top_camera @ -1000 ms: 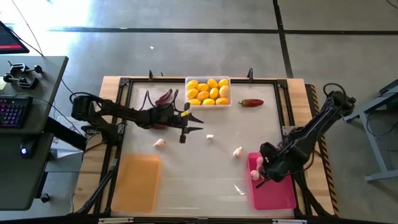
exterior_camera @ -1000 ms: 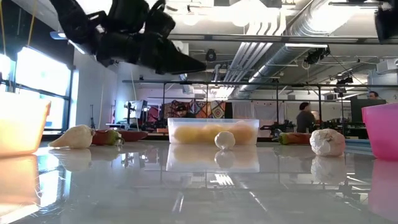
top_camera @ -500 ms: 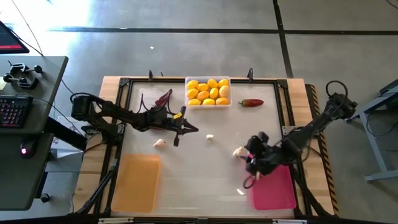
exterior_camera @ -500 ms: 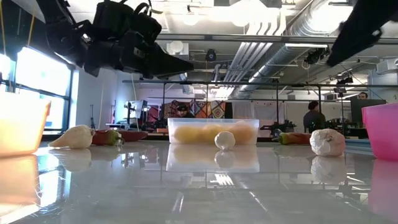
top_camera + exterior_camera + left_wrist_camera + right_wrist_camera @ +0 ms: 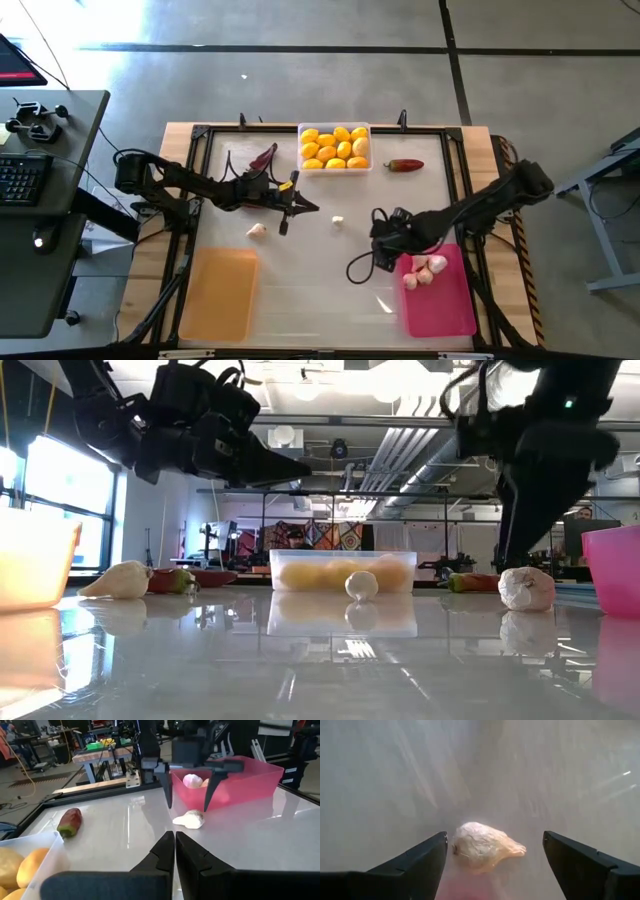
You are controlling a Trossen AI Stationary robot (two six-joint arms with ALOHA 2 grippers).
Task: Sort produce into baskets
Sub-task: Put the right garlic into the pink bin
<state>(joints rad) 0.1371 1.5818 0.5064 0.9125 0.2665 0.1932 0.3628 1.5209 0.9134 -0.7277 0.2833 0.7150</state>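
The right gripper stood wide open and empty, its fingers straddling a garlic bulb that lay on the white table between them, not yet touched. In the left wrist view the same fingers hung pointing down on either side of that bulb, just beside the near wall of the pink tray. That tray already held at least two garlic bulbs.

The left gripper hovered over the table's middle with its fingers closed together and nothing between them. Near it lay dark red chili peppers, another garlic bulb and a smaller garlic piece. One more chili pepper lay beside the clear tray of lemons. The orange tray was empty.

Risks, as judged: the irregular bulb could roll or squirt out if the fingers closed off-centre. The tray wall stood close enough for a finger to strike and shift it.
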